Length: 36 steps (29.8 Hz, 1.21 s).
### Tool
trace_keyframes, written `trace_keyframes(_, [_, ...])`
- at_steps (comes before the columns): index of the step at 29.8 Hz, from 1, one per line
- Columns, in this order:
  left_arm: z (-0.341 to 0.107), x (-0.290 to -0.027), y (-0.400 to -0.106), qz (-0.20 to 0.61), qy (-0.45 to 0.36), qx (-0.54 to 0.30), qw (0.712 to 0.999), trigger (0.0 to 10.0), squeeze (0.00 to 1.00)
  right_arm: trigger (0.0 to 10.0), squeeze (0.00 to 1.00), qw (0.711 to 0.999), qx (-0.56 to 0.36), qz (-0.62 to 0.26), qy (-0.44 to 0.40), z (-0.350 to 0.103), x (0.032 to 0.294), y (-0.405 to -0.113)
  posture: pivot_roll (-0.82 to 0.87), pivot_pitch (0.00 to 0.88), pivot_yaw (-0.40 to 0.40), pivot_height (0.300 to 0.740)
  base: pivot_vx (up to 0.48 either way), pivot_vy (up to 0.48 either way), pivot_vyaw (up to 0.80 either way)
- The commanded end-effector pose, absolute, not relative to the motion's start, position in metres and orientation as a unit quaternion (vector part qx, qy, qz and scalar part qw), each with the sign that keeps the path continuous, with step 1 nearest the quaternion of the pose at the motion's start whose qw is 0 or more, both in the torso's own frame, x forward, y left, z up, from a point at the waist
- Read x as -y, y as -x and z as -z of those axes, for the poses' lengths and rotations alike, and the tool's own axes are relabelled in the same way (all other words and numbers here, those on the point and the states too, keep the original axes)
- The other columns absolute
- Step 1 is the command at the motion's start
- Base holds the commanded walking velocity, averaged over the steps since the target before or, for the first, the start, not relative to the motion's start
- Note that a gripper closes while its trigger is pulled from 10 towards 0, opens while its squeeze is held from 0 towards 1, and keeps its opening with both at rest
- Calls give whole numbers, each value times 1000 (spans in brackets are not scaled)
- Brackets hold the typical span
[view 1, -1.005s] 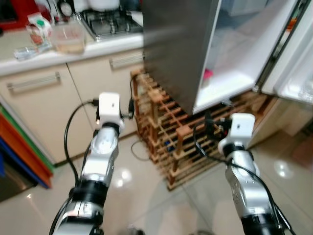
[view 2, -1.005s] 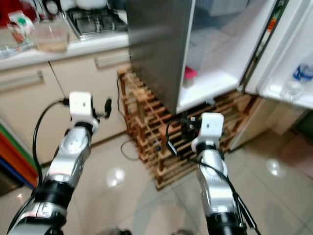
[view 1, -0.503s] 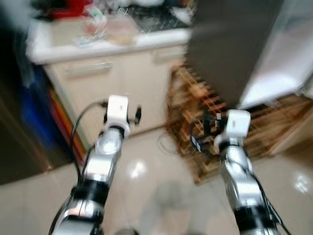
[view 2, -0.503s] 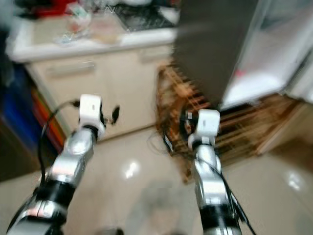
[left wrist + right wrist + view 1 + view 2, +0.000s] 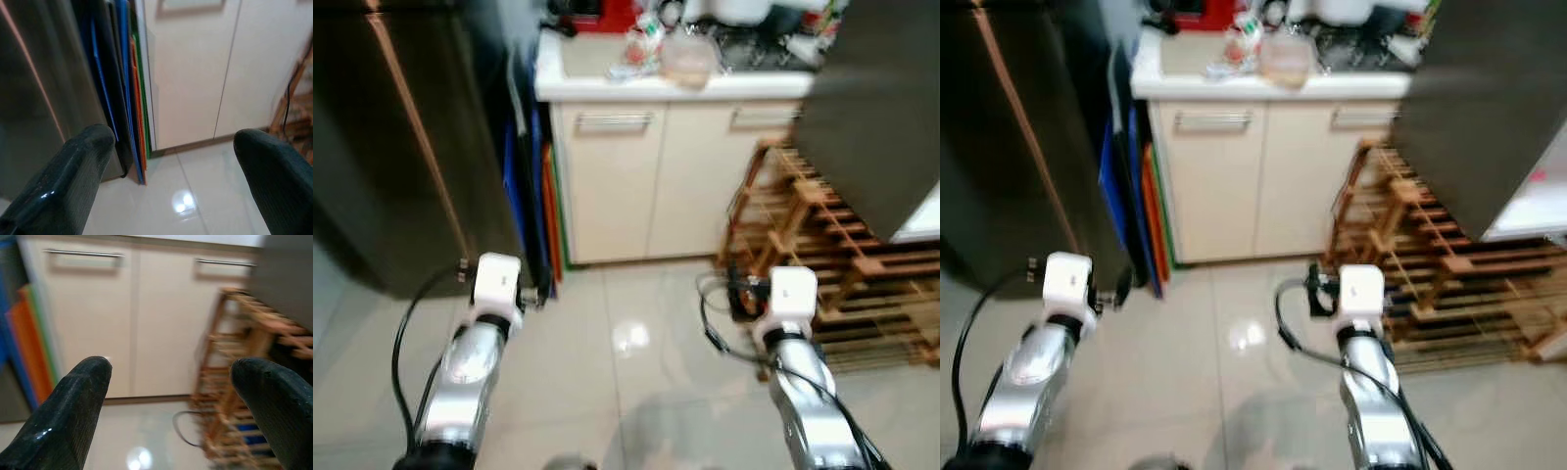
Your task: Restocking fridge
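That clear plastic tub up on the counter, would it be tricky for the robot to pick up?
Probably light but awkward. The clear plastic tub looks thin-walled, so it may flex if squeezed. It seems wide for two narrow fingers, and smooth plastic can slip. The picture is blurred, so whether it holds anything cannot be told. Both the left gripper and right gripper are open.

A counter with things on top stands ahead, cupboard doors below it. Flat boards lean to its left beside a tall cabinet. A wooden rack stands on the right, under the fridge.
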<state>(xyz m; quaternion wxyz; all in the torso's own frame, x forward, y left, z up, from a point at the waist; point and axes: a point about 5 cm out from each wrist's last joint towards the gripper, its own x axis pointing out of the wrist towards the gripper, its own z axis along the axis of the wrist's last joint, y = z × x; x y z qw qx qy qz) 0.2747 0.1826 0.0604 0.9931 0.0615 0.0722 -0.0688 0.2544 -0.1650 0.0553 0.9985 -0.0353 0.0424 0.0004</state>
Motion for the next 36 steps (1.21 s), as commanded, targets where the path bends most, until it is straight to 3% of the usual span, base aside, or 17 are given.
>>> trace_keyframes(1, [-79, -172, -286, 79, -71, -35, 994, 10000, 0, 10000, 0, 999, -16, -20, 42, -65, 158, -258, -71, 0, 7, 740, 0, 0, 469])
trace_keyframes(9, [-104, -157, -301, 71, -49, 6, 996, 10000, 0, 10000, 0, 1000, 18, -12, 22, -84, 147, -275, -71, 0, -4, 740, 47, 0, 301])
trace_keyframes(12, [-112, -159, -306, 47, -38, 14, 998, 10000, 0, 10000, 0, 999, 34, -4, 20, -92, 148, -276, -76, 0, -1, 740, 480, 0, 0])
trace_keyframes(17, [-125, -142, -316, 67, -33, 31, 997, 10000, 0, 10000, 0, 999, 35, 3, 24, -92, 152, -278, -102, 0, 2, 740, 480, 0, 0])
trace_keyframes(26, [-132, -135, -325, 83, -54, 39, 994, 10000, 0, 10000, 0, 999, 41, 11, 28, -97, 154, -284, -110, 0, 16, 740, 480, 0, 0])
trace_keyframes(32, [-143, -123, -327, 121, 1, 66, 990, 10000, 0, 10000, 0, 999, 42, 4, 32, -97, 150, -288, -111, 0, 25, 740, 480, 0, 0])
trace_keyframes(36, [-146, -119, -329, 129, -11, 73, 989, 10000, 0, 10000, 0, 999, 37, 9, 33, -96, 154, -291, -108, 0, 26, 740, 480, 0, 0])
